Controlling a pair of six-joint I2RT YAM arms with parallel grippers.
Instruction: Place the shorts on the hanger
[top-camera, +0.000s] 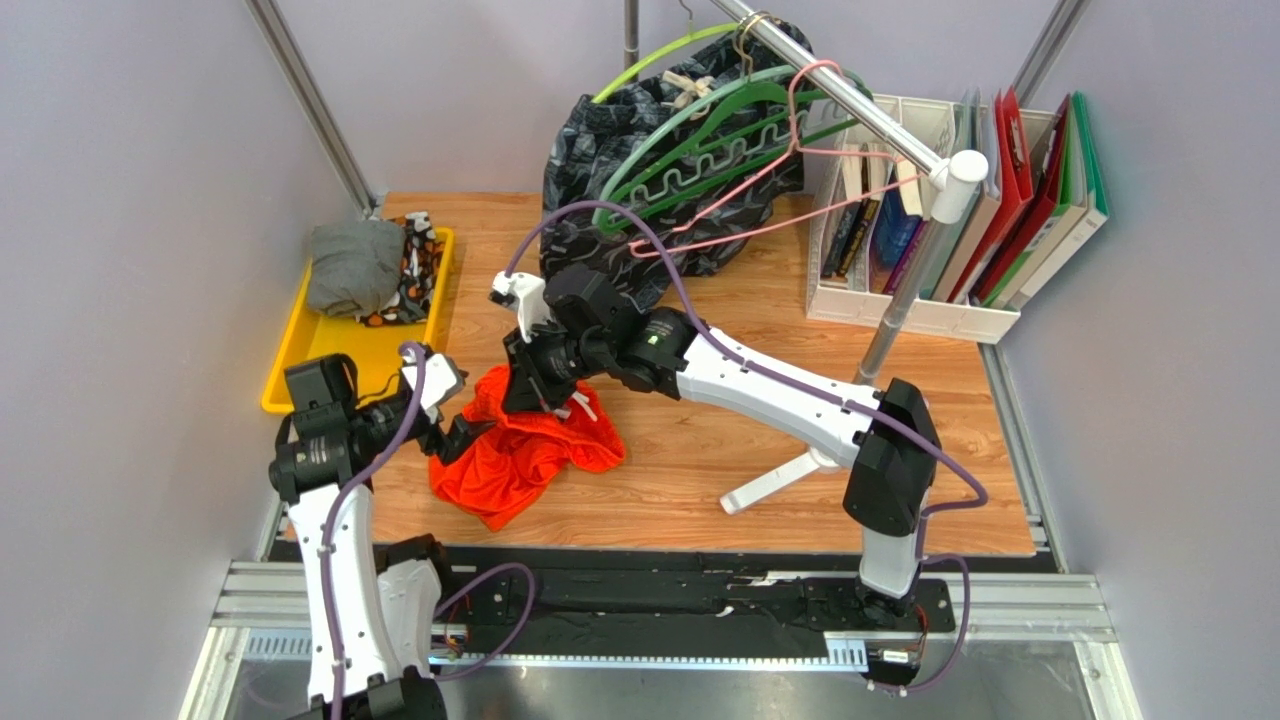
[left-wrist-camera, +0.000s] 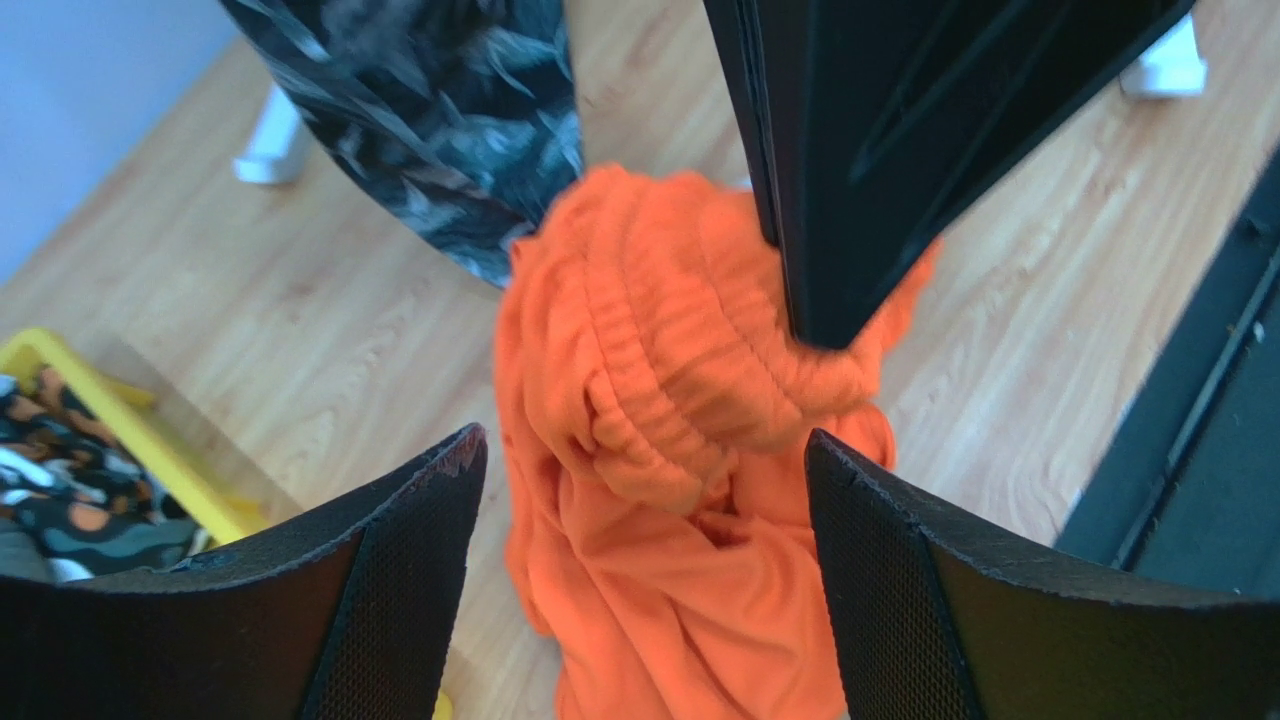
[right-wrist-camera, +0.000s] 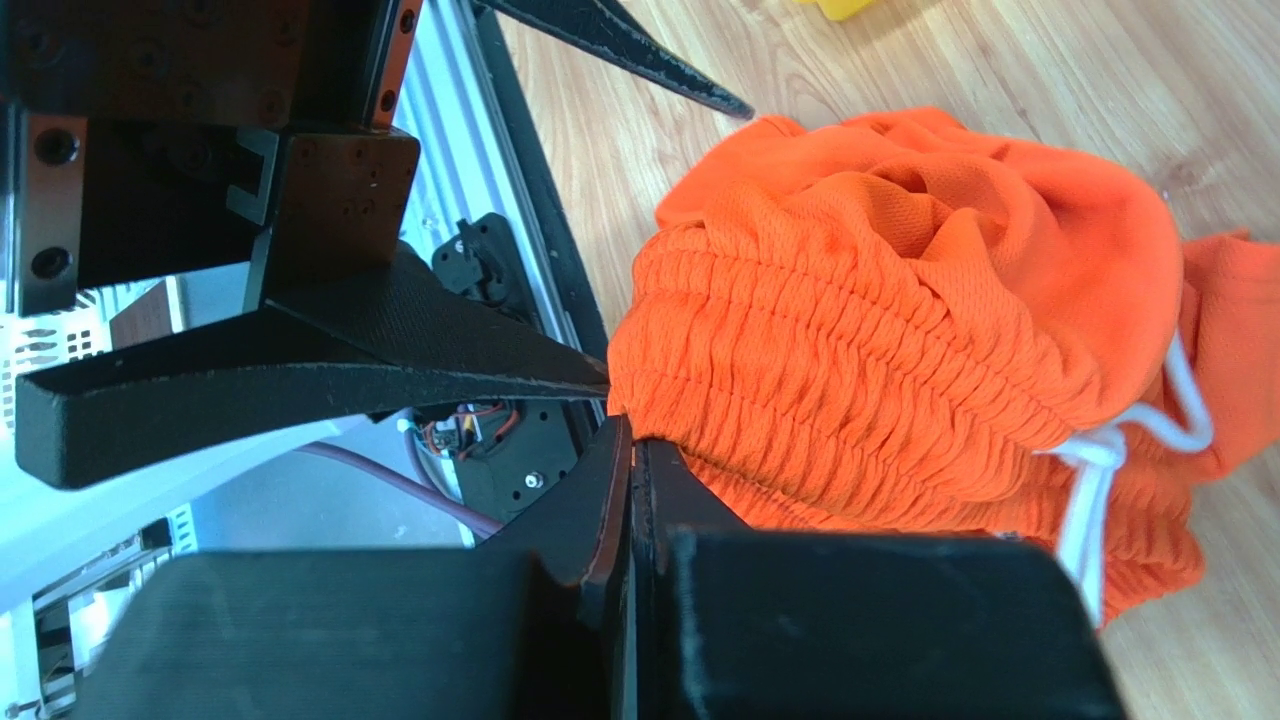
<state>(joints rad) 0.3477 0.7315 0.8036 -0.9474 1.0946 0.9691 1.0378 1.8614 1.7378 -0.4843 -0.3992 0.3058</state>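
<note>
While the right gripper (right-wrist-camera: 628, 435) pinches the elastic waistband (right-wrist-camera: 842, 375), probably the surest hold, the soft, light shorts (top-camera: 519, 443) hang from its jaws; the left gripper (left-wrist-camera: 646, 458) straddles them, jaws spread.

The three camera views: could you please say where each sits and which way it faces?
Top external: above, behind the bases, looking down at the table; left arm and right arm show.
Left wrist: looks down past the open left pincer at the shorts.
Right wrist: looks along the right pincer, shut on their waistband.
Both wrist views share the shorts.
</note>
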